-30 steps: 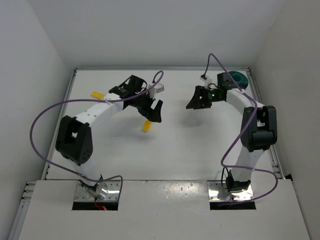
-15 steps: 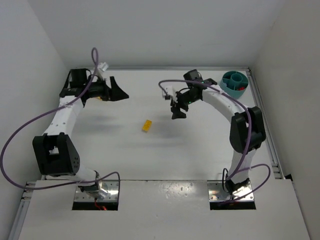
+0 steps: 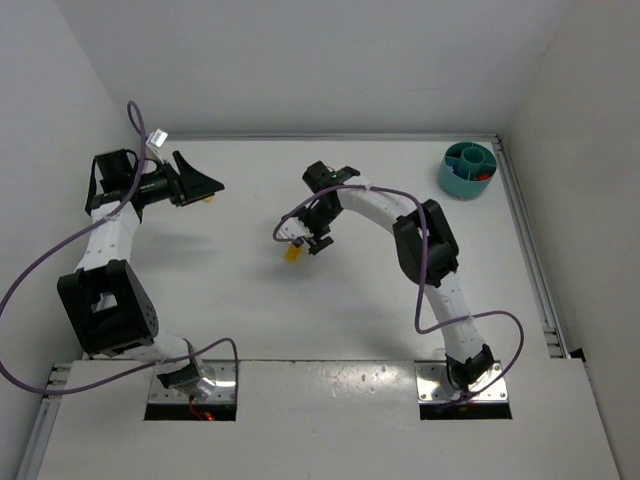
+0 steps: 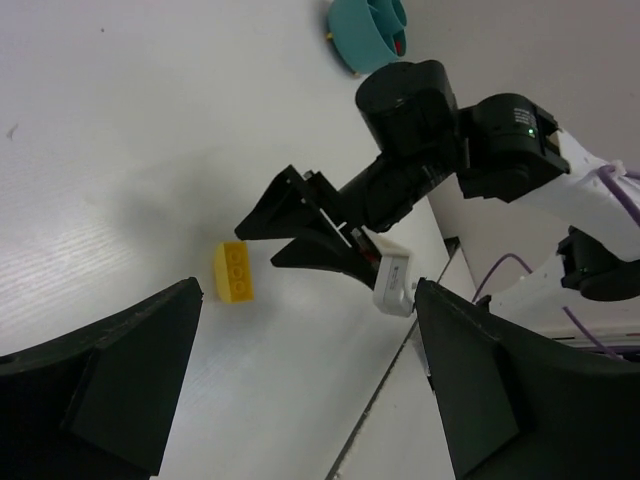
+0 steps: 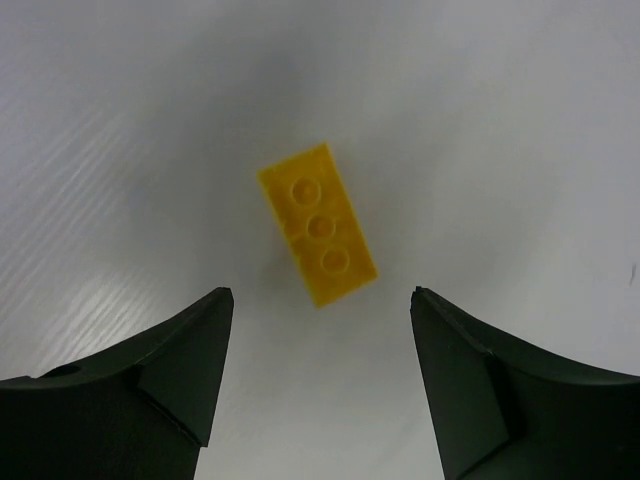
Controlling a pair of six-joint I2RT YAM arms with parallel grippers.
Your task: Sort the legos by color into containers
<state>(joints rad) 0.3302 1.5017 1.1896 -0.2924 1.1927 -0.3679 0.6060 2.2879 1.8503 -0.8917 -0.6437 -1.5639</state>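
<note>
A yellow lego (image 3: pixel 292 254) (image 5: pixel 317 223) lies flat on the white table near the middle. My right gripper (image 3: pixel 312 240) (image 5: pixel 320 292) hovers right over it, open, the brick just ahead of the fingertips and nothing between them. My left gripper (image 3: pixel 205 185) (image 4: pixel 308 290) is at the far left, open and empty, pointing toward the middle; its view shows the same yellow lego (image 4: pixel 233 272) and the right gripper (image 4: pixel 300 215). A second yellow lego (image 3: pixel 209 197) peeks out under the left fingers. The teal tub of containers (image 3: pixel 467 168) (image 4: pixel 368 30) stands at the back right, with a red lego (image 3: pixel 483 178) in one compartment.
White walls close the table on the left, back and right. Purple cables loop from both arms. The right arm stretches in an arc from its base across the middle of the table.
My right arm has swung from beside the teal tub leftward to the middle, over the yellow lego. My left arm has pulled away from that lego to the back left.
</note>
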